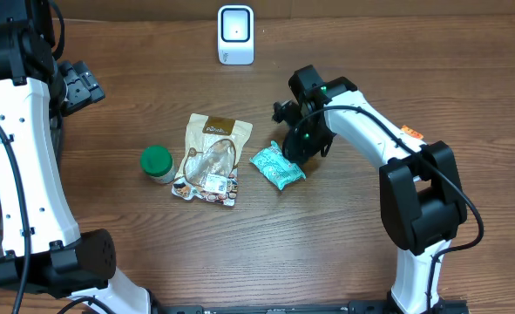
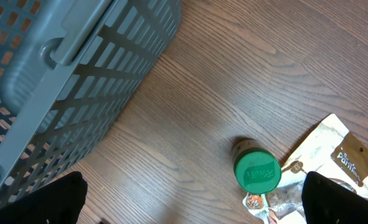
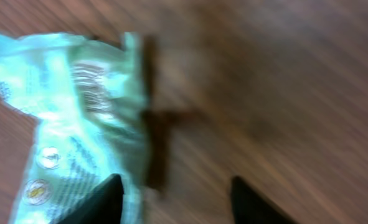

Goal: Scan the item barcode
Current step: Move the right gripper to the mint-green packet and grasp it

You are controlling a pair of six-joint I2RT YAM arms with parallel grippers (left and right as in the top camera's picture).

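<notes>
My right pincer (image 3: 180, 202) hangs spread and empty over the brown wooden table (image 1: 135, 87), one fingertip above the edge of the crinkled teal plastic packet (image 1: 277, 167). The packet lies flat just right of a tan-and-white pouch (image 1: 212, 157), well apart from the white barcode scanner (image 1: 236, 35). My left pincer (image 2: 193, 202) is spread wide and empty, near a green-lidded jar (image 2: 256, 172).

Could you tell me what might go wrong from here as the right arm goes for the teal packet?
1. The right fingers stand open, but the teal packet lies mostly left of their gap; closing here may pinch only an edge, or nothing.
2. The packet lies flat on the table, so a low approach could shove it toward the brown pouch nearby.
3. The right wrist view is blurred, so alignment is hard to judge.
</notes>
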